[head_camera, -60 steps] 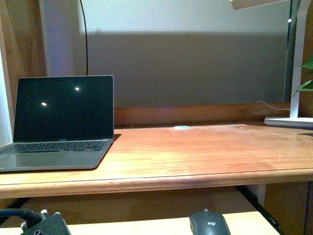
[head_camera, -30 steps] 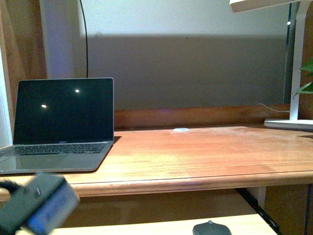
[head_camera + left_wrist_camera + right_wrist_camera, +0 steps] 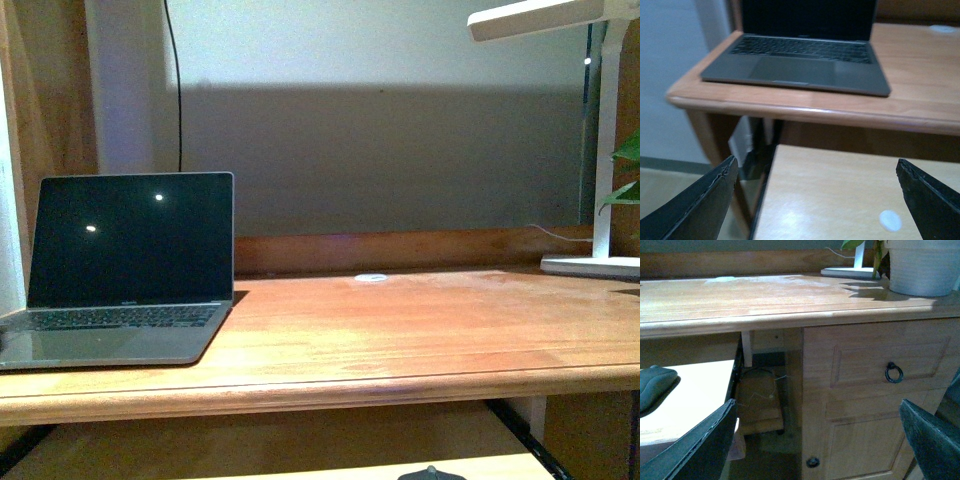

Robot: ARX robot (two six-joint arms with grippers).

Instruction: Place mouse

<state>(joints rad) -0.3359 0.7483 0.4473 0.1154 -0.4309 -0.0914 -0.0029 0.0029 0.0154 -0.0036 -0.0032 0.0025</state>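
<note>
The dark grey mouse (image 3: 655, 385) lies on the pale pull-out shelf (image 3: 695, 385) under the desk top, apart from both grippers. In the front view only its top (image 3: 431, 474) shows at the bottom edge. My right gripper (image 3: 817, 440) is open and empty, beside the shelf in front of the desk's drawer cabinet. My left gripper (image 3: 817, 197) is open and empty over the shelf's left end (image 3: 840, 190), below the desk edge. Neither arm shows in the front view.
An open grey laptop (image 3: 125, 270) sits at the desk's left. A small white disc (image 3: 371, 277) lies at the desk's back. A white lamp base (image 3: 592, 265) and a white plant pot (image 3: 922, 265) stand at the right. The cabinet has a ring-pull drawer (image 3: 894, 372).
The view has shifted, so the mouse has dropped almost out of the front view. My left arm, seen at the lower left before, has left the front view.
</note>
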